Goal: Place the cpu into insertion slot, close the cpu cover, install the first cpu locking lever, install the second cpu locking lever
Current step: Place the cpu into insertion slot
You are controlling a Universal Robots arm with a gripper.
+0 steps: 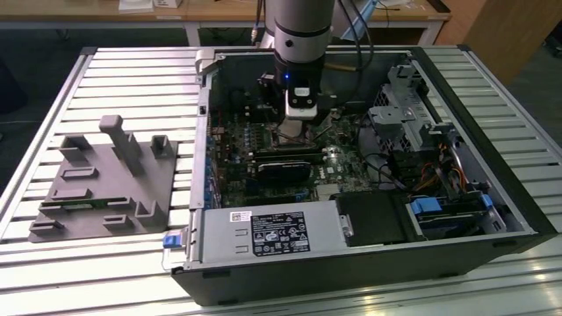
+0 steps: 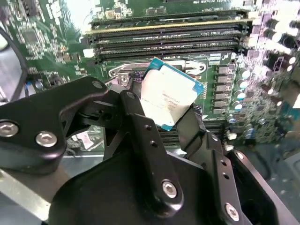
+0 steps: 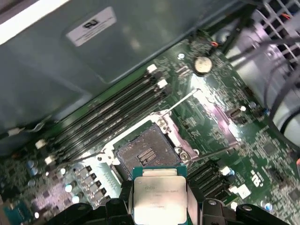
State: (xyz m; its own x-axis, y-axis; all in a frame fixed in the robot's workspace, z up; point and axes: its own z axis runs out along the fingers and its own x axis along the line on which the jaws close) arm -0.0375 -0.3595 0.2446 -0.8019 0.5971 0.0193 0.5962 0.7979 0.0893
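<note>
There is one cpu (image 3: 159, 199), one insertion slot (image 3: 145, 152) and eight memory slots (image 2: 164, 36). One case (image 1: 369, 263) and one grey jig (image 1: 97, 191) sit on one table (image 1: 131, 85).

You have the cpu (image 3: 159, 199) cut off at the first wrist view's edge, masking part of the slot (image 3: 143, 152), its corner under the fingers (image 2: 191, 125) in the second wrist view, both screened by the arm (image 1: 299, 39) in the exterior view.

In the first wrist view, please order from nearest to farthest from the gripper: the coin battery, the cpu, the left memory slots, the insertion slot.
1. the cpu, held in the gripper
2. the insertion slot, open, just beyond the cpu
3. the left memory slots, beyond the slot
4. the coin battery, farthest across the board
</note>
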